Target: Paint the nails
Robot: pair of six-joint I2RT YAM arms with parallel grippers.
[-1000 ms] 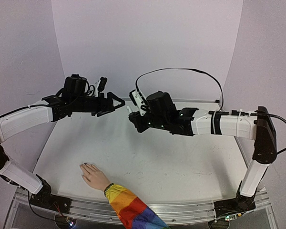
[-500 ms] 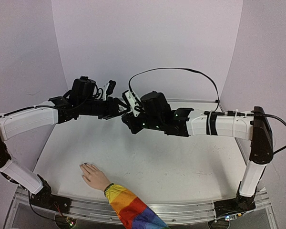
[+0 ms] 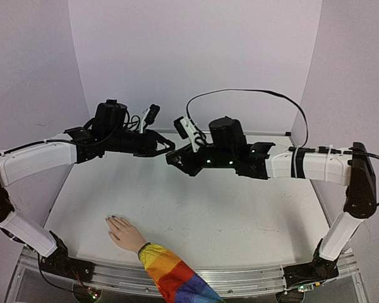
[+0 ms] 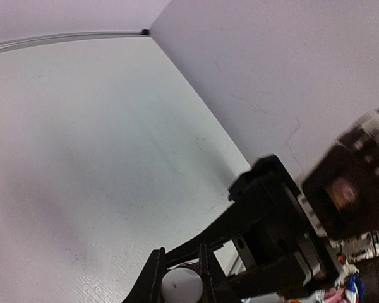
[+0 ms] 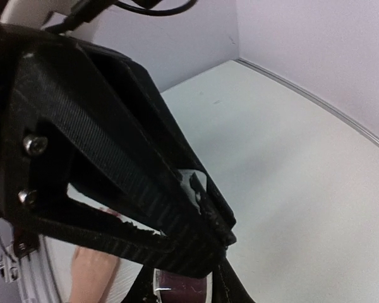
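Note:
The pale hand (image 3: 125,232) with the rainbow sleeve (image 3: 170,275) lies flat near the table's front left. Its nails (image 3: 112,218) are tiny, and the fingertips look dark. Both grippers meet in the air over the table's middle. My right gripper (image 3: 172,156) is shut on a small dark bottle (image 5: 180,289). My left gripper (image 3: 167,146) is shut on that bottle's white cap (image 4: 181,285), pinched between its two fingers (image 4: 153,278). In the right wrist view the left gripper's black fingers (image 5: 114,158) fill the frame, with part of the hand (image 5: 91,273) below.
The white table (image 3: 227,214) is walled by pale panels at the back and sides. A black cable (image 3: 252,93) loops above the right arm. The metal rail (image 3: 240,278) with both arm bases runs along the near edge.
My left gripper has swung right to the right gripper and shut on the white cap. The right arm has shifted a little to the right, its grip unchanged.

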